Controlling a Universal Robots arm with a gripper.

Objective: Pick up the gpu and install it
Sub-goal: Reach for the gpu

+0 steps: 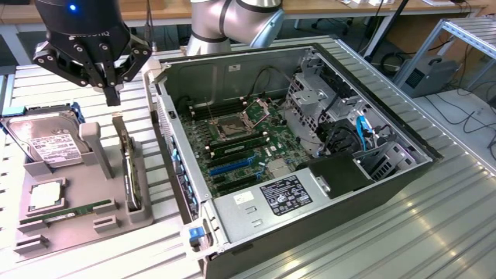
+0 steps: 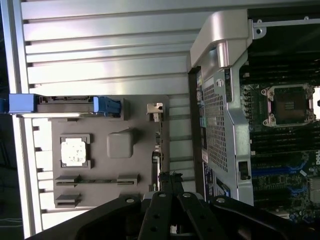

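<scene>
In the exterior view, your gripper is hovering pinched together, holding nothing, just above the gpu, which is standing on edge in the gray holder beside the computer case. In the wrist view, your closed gripper is hanging over the gpu.

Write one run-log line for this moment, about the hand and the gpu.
hand: shut, above gpu | gpu: upright in gray holder, not held | computer case: open
</scene>
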